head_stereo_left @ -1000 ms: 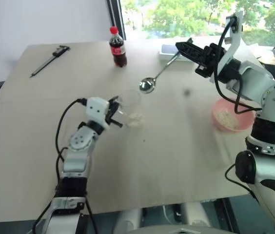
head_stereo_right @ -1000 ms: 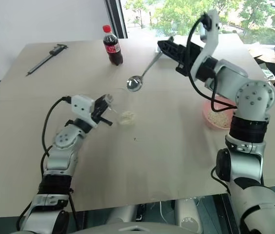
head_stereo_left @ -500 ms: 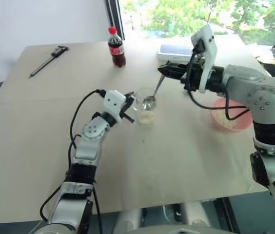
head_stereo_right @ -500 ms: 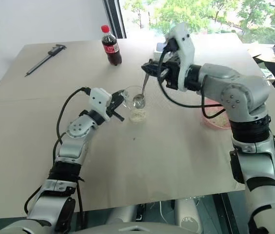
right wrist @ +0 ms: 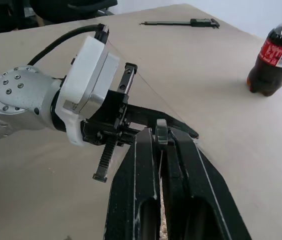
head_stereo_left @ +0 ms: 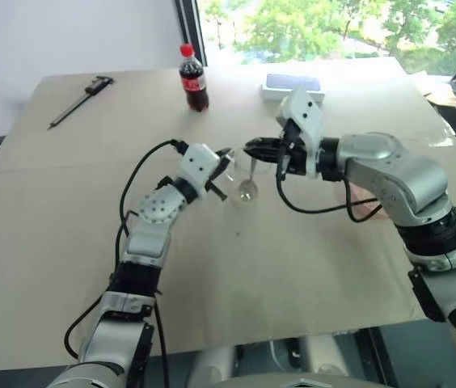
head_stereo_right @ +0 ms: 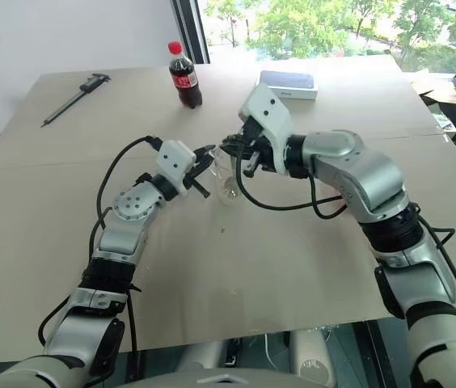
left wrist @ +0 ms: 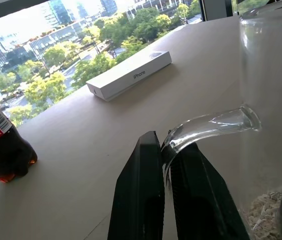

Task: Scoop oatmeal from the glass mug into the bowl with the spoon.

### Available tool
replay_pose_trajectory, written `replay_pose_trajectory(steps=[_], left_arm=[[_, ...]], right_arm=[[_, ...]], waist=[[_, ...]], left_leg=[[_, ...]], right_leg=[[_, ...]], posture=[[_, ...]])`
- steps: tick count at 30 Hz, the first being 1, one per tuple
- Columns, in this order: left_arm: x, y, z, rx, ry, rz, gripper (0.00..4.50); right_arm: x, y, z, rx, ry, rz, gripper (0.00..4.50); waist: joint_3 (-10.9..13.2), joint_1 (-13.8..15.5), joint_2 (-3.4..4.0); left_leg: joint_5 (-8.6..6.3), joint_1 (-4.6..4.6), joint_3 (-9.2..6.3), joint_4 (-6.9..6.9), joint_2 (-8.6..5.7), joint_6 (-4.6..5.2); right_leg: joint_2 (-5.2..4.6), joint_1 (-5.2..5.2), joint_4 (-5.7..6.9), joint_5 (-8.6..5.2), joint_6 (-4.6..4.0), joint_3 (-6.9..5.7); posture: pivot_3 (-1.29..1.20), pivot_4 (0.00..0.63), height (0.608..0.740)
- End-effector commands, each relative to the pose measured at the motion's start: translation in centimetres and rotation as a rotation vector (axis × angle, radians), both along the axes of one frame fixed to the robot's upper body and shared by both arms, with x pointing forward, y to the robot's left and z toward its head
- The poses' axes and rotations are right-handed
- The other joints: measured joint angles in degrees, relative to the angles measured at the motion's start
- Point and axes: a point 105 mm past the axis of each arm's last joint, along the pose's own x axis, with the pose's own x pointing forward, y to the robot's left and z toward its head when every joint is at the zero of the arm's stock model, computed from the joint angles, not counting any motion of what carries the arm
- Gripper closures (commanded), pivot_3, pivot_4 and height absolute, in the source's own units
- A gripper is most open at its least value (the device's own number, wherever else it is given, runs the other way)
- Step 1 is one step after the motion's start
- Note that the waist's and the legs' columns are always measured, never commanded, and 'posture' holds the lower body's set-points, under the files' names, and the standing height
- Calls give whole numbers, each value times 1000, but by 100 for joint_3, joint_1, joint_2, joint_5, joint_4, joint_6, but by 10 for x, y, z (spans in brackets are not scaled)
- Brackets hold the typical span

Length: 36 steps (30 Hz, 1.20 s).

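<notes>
Near the middle of the surface [head_stereo_left: 66, 242] you have the glass mug [head_stereo_left: 247, 176], upright, clear, with a small heap of pale oatmeal [left wrist: 264, 210] at its bottom.

Left tool [left wrist: 167, 156]: clenched on the curved handle of the glass mug; in the left wrist view you see the two black fingers [left wrist: 140, 200] pinching the glass loop between them. It approaches the mug from the left.

Right tool [right wrist: 159, 137]: clenched on the spoon [head_stereo_left: 251, 171], the handle end pinched between its fingers. It meets the mug from the right, just above the rim, and the spoon hangs steeply downward with its small bowl inside the mug, low down by the oatmeal. Whether the spoon bowl touches the grains, you cannot tell.

Bowl [head_stereo_left: 367, 204]: salmon pink, to the right of the mug and well apart from it, mostly hidden behind the right forearm; you see just a strip of its rim. Its contents are not visible.

Other items on the surface:
- Cola bottle [head_stereo_left: 193, 78], dark, red cap, upright, far side, left of centre.
- White phone box [head_stereo_left: 293, 86], lying flat at the far side, right of the bottle; the left wrist view shows the lettering "iPhone" on its side.
- Black caliper [head_stereo_left: 81, 100], lying at the far left corner, well apart from everything else.
</notes>
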Motion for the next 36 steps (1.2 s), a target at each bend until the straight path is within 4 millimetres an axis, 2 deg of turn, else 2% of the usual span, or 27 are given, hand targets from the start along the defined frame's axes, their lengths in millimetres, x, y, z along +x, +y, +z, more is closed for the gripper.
replay_pose_trajectory(steps=[1, 4, 11, 17, 29, 36], left_arm=[[-3, -6, 21, 14, -74, -23, 4488], [-2, -6, 21, 14, -74, -24, 4488], [-2, -9, 17, 14, -68, -28, 4488], [-1, -13, 11, 8, -58, -32, 4488], [2, -12, 1, -22, -63, -12, 4488], [6, -4, -2, -43, -71, 25, 4488]], right_arm=[[-1, -3, 7, 47, 41, -14, 4500], [-2, -3, 1, 74, 151, -31, 4500], [23, -17, 21, 273, 378, -210, 4500], [31, -28, 27, 357, 546, -279, 4500], [41, -65, 42, 482, 603, -367, 4500], [44, -84, 43, 544, 614, -420, 4500]], waist=[[0, 0, 0], [0, 1, 0], [0, 0, 0], [-1, -2, 1], [-3, 0, 1], [-5, -5, 1]], left_leg=[[0, 0, 0, 0, 0, 0], [1, 1, -1, 0, 0, -1], [2, 1, -1, 0, -1, -3], [3, 2, -1, 0, -2, -5], [3, 3, 2, 0, -5, -3], [4, 7, 3, 0, -6, -2]], right_leg=[[0, 0, 1, 0, 0, 0], [-1, 0, 2, 0, 0, 0], [-3, 0, 7, 0, 0, 1], [-4, -1, 11, 0, 0, 1], [-5, 0, 18, 0, 0, 1], [-6, 0, 26, 0, 0, 3]], posture=[[0, 150, 740], [0, 150, 740], [0, 150, 740], [0, 150, 740], [0, 150, 740], [0, 150, 740]])
